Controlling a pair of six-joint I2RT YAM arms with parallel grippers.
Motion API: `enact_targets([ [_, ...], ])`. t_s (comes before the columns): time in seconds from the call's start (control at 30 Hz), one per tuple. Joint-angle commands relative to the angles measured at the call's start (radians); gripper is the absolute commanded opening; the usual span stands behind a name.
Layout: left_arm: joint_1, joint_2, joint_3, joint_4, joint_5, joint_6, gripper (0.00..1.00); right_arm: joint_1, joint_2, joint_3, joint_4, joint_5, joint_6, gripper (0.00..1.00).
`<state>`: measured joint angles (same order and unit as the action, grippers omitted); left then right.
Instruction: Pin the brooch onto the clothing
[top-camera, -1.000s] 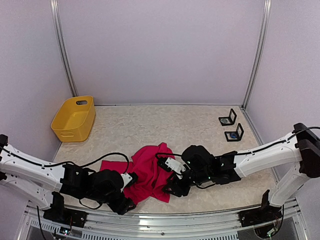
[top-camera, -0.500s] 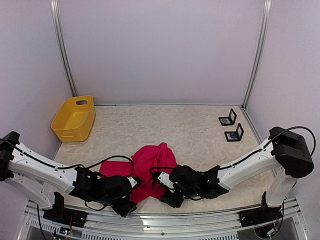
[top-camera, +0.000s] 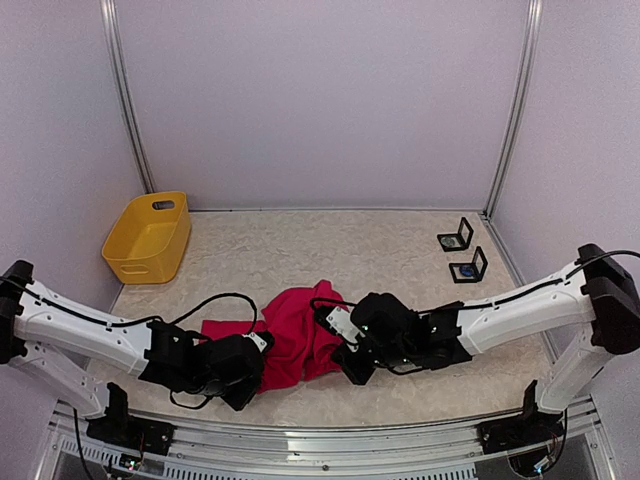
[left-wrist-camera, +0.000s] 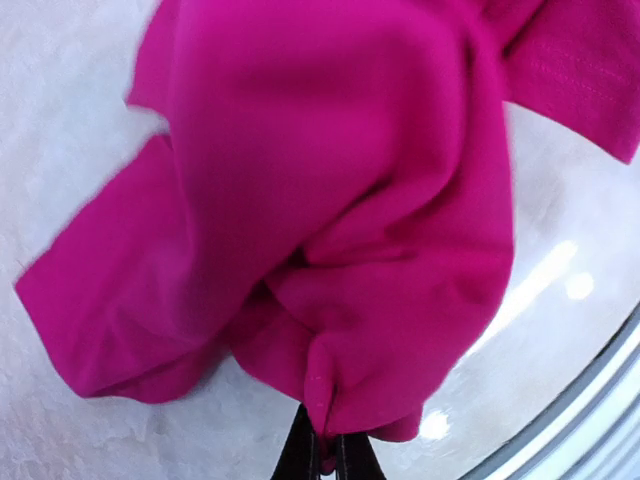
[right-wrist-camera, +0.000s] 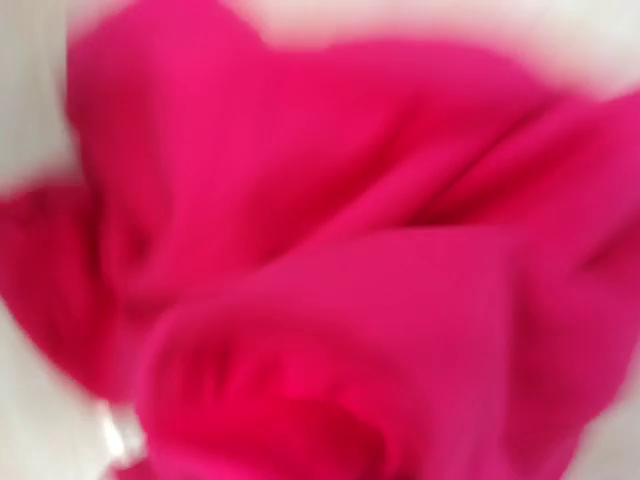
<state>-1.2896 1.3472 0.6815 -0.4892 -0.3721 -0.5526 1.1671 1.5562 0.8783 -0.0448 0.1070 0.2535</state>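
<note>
The clothing (top-camera: 295, 335), a crimson-pink T-shirt, lies crumpled on the table between my two arms. My left gripper (top-camera: 258, 374) is at its near left edge. In the left wrist view this gripper (left-wrist-camera: 322, 455) is shut on a pinched fold of the clothing (left-wrist-camera: 330, 200). My right gripper (top-camera: 352, 368) sits at the shirt's near right edge. Blurred clothing (right-wrist-camera: 350, 250) fills the right wrist view and hides its fingers. At the back right, two small black stands (top-camera: 455, 238) (top-camera: 468, 268) each hold a small round piece; I cannot make out the brooch itself.
A yellow plastic tub (top-camera: 148, 238) stands at the back left by the wall. The metal front rail (top-camera: 320, 440) runs just in front of the shirt's near edge. Cables loop from both wrists over the table.
Both grippers have closed at the shirt's near edges. The right arm has moved up and slightly back, and the shirt lies much as before between the arms.
</note>
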Motion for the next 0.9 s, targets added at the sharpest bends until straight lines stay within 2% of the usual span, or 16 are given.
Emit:
enact_targets([
  [0.0, 0.001, -0.207, 0.241, -0.136, -0.214, 0.026, 0.0, -0.109, -0.222, 0.206, -0.163, -0.009, -0.079, 0.0],
  [0.17, -0.002, -0.357, 0.524, -0.155, -0.315, 0.188, 0.0, -0.159, -0.33, 0.465, -0.295, 0.013, -0.177, 0.0],
  [0.33, -0.039, -0.337, 0.785, -0.192, -0.371, 0.353, 0.0, -0.16, -0.353, 0.664, -0.392, 0.049, -0.215, 0.0],
  [0.47, -0.009, -0.318, 0.818, -0.111, -0.443, 0.485, 0.0, -0.176, -0.392, 0.708, -0.388, 0.116, -0.238, 0.0],
  [0.53, 0.1, -0.313, 0.796, -0.063, -0.378, 0.503, 0.0, -0.221, -0.397, 0.703, -0.366, 0.122, -0.243, 0.0],
  [0.63, 0.345, -0.283, 0.755, 0.036, -0.074, 0.493, 0.0, -0.348, -0.355, 0.707, -0.31, 0.035, -0.294, 0.0],
  [0.7, 0.507, -0.23, 0.758, 0.103, 0.069, 0.491, 0.0, -0.45, -0.282, 0.746, -0.268, -0.078, -0.314, 0.0],
  [0.77, 0.636, -0.153, 0.812, 0.148, 0.17, 0.499, 0.0, -0.55, -0.174, 0.828, -0.235, -0.176, -0.324, 0.0],
  [0.87, 0.788, 0.014, 0.951, 0.215, 0.256, 0.508, 0.0, -0.684, 0.03, 1.058, -0.223, -0.317, -0.301, 0.0],
])
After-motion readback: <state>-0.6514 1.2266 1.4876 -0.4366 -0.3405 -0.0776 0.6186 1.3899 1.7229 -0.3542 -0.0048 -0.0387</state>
